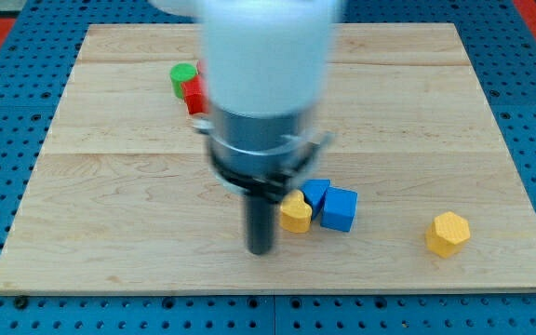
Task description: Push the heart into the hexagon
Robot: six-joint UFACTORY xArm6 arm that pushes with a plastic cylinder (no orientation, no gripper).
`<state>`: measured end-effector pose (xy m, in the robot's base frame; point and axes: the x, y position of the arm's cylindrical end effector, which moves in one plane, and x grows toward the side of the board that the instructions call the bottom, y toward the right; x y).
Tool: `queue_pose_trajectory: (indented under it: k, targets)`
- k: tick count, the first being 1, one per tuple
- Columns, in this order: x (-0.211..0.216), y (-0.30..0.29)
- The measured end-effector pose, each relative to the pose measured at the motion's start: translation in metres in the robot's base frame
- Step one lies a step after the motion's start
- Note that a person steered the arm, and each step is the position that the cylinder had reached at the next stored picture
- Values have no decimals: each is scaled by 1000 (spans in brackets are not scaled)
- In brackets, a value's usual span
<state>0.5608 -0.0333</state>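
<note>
My tip point(261, 249) is resting on the wooden bench point(110, 242), low in the view and a little left of centre. Above it, the blurred white and dark body of the arm point(266, 93) is filling the middle of the view and hiding part of the bench behind it. There is no grasping tool on this arm, only the rod, so there is nothing opening or closing.

The yellow heart point(295, 214) is sitting just to the right of the rod, slightly above my tip, so close that I cannot tell whether the two are touching. Two blue blocks are crowding it: a smaller blue block point(316, 194) is sitting at the heart's upper right, and a blue cube point(340, 209) is lying just right of that one, the pair looking pressed together.

The yellow hexagon point(448, 234) is standing well apart to the view's right, near the bottom edge of the bench, with the blue blocks lying between it and the heart.

At the view's upper left, a green block point(183, 78) and a red block point(194, 95) are sitting against each other, the red one partly hidden by the arm.
</note>
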Motion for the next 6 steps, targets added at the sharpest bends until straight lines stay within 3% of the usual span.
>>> queue_pose_trajectory:
  k: [1, 3, 6]
  targets:
    - [-28, 37]
    - [-26, 166]
    - [-36, 48]
